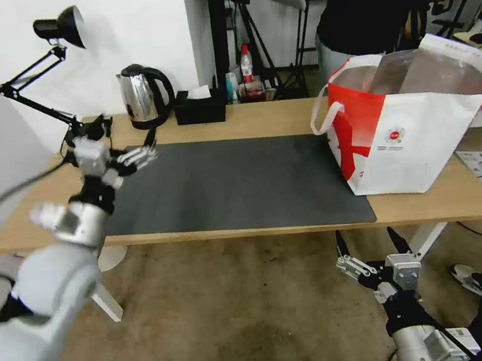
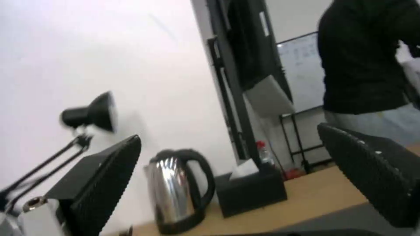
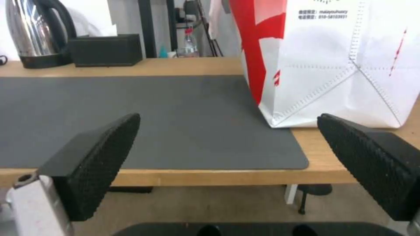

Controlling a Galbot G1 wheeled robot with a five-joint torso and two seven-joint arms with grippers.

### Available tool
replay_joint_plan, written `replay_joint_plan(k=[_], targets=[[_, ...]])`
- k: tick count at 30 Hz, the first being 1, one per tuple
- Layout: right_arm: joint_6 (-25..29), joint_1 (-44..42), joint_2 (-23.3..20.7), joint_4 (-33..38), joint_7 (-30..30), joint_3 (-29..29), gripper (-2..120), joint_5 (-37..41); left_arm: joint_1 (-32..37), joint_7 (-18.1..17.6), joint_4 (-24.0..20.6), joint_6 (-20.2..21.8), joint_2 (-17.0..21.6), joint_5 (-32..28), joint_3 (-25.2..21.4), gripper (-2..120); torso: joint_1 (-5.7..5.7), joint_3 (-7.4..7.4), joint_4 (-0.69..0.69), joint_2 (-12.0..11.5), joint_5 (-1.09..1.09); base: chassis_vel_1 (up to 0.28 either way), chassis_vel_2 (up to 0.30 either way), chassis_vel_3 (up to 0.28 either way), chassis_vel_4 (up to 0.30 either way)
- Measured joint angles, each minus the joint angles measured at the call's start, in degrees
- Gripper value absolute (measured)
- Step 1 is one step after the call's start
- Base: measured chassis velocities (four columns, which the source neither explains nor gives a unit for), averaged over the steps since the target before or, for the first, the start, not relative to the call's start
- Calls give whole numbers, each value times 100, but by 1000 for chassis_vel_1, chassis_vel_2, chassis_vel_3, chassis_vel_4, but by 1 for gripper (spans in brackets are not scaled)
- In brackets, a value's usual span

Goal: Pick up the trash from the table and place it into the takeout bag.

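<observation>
While my left claw [image 1: 148,147] hangs spread and empty over the left end of the tabletop [image 1: 257,120], near the mat's [image 1: 235,184] far-left corner, the kettle [image 1: 140,96] and black tissue box [image 1: 200,107] sit just beyond it. My right claw [image 1: 368,239] is parked just above tabletop height, in front of the tabletop's front edge, also spread with nothing between its pads [image 3: 98,157]; from its wrist cam I look across the mat at the takeout bag [image 1: 413,128]. Bag stands upright on the right end of the tabletop, mouth open, base partly on the mat's right edge. I see no bowls or cup anywhere on the tabletop or mat. Can't see down to the bag's bottom, so can't confirm contents. My read: trash is likely all bagged, task at or near done.
</observation>
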Motion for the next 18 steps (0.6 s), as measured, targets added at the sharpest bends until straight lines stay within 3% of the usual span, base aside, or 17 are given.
replay_joint_plan(k=[11, 18], targets=[[0, 0, 0, 0, 0, -1, 100, 0, 1656, -112, -438, -559, -1495, 911, -291, 100, 0, 0, -2, 0, -1, 0, 0, 0, 0], [0, 0, 0, 0, 0, 0, 100, 1, 2199, -190, -614, -559, -1922, 1051, -348, 100, 0, 0, -2, 0, 0, 0, 0, 0, 0]])
